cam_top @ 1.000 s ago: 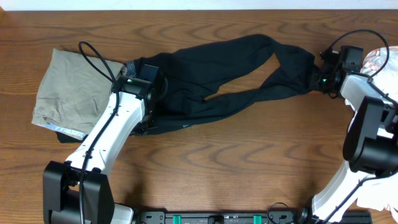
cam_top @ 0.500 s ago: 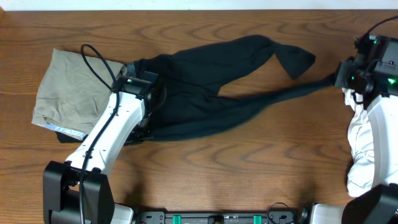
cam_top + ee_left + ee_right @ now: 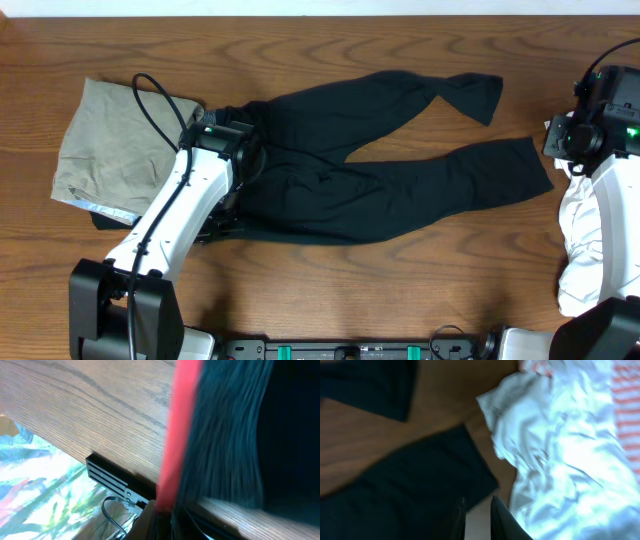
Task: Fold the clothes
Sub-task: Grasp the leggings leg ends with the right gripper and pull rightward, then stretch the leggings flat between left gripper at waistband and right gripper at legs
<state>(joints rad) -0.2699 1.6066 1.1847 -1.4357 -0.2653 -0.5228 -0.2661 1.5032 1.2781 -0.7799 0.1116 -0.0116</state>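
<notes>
Overhead, black trousers [image 3: 380,185] lie spread across the bench [image 3: 400,285], waist toward the left edge, cuffs toward the right; left wrist view, blurred, left fingers [image 3: 182,521] seem clamped on the waist; right wrist view, right fingers [image 3: 501,515] apart and empty over a cuff, and the cloth looks light and limp, best pinched at waist and cuffs.

Looks like a robot lab bench, not a home. Bare wood-grain table [image 3: 330,265], left arm [image 3: 180,215] and right arm [image 3: 590,200] rising from a black mounting rail [image 3: 350,350] at the front edge, exposed cable [image 3: 155,100]. Black trousers [image 3: 390,190] spread flat and khaki garment [image 3: 105,145] folded in a pile.
</notes>
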